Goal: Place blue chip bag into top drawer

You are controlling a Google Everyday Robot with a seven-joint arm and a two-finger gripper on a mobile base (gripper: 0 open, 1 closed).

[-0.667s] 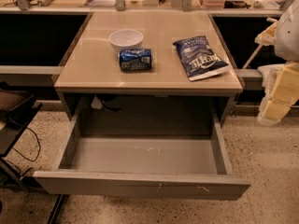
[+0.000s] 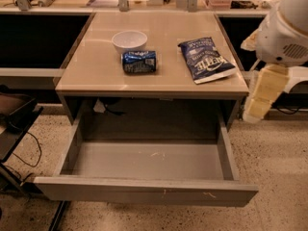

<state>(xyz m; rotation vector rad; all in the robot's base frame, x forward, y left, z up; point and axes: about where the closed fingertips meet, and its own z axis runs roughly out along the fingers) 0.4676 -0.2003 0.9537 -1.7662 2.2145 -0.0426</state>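
The blue chip bag [image 2: 207, 60] lies flat on the right side of the tabletop, dark navy with white lettering and a white edge strip. The top drawer [image 2: 144, 189] is pulled fully open below the tabletop and its grey inside is bare. My gripper [image 2: 260, 97] hangs at the right edge of the view, beside the table's right front corner, to the right of the bag and a little nearer the front. It holds nothing that I can see. The white arm housing [image 2: 284, 30] sits above it.
A white bowl [image 2: 129, 40] and a small blue drink can [image 2: 139, 61] lying on its side sit at the middle of the beige tabletop [image 2: 96, 76]. Dark shelving flanks the table on both sides. A black stand with cables [image 2: 14, 124] is at the left on the speckled floor.
My arm and gripper have moved a little to the left, closer to the table's right edge. The bag, can, bowl and drawer have not moved.
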